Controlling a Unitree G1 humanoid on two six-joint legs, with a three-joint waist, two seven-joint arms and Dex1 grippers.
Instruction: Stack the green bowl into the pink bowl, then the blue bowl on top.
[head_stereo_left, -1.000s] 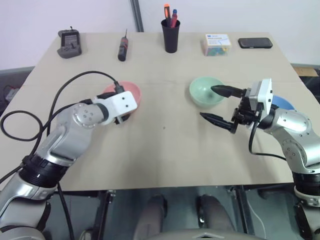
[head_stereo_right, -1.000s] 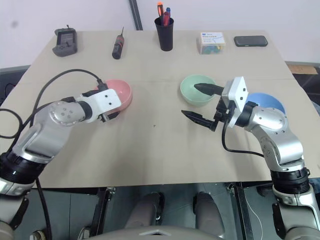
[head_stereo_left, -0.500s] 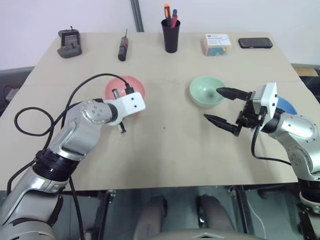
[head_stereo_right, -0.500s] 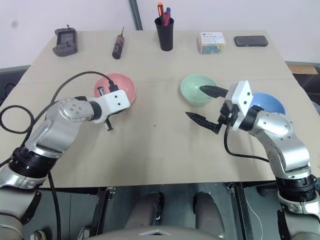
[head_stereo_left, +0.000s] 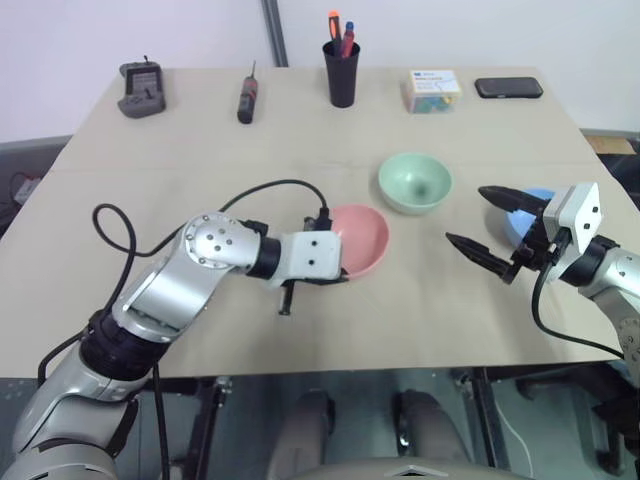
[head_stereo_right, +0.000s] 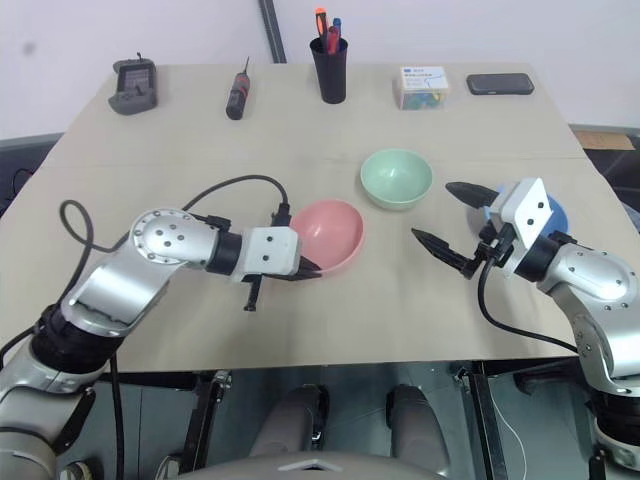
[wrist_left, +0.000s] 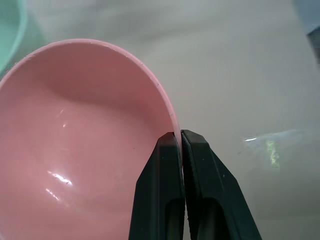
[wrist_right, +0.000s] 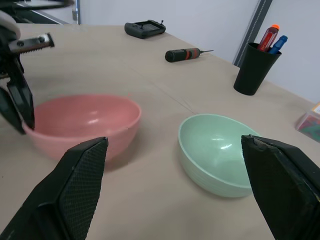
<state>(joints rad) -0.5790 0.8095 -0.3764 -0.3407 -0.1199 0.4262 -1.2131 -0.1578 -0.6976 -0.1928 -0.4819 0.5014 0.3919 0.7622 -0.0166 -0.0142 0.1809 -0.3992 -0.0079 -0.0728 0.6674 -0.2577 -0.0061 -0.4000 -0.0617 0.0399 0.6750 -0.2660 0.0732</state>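
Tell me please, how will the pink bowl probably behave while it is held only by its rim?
The pink bowl looks like thin, smooth plastic, so it is probably light and fairly stiff. The left tool pinches only a narrow part of the rim, so the bowl may swing or tilt. Its glossy inside suggests a slippery surface that could slide out of the fingers.

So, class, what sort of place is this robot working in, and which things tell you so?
Probably an office or lab workbench: a plain table carries a black pen cup, a screwdriver and a phone along its far edge, with three plastic bowls set out as practice pieces.
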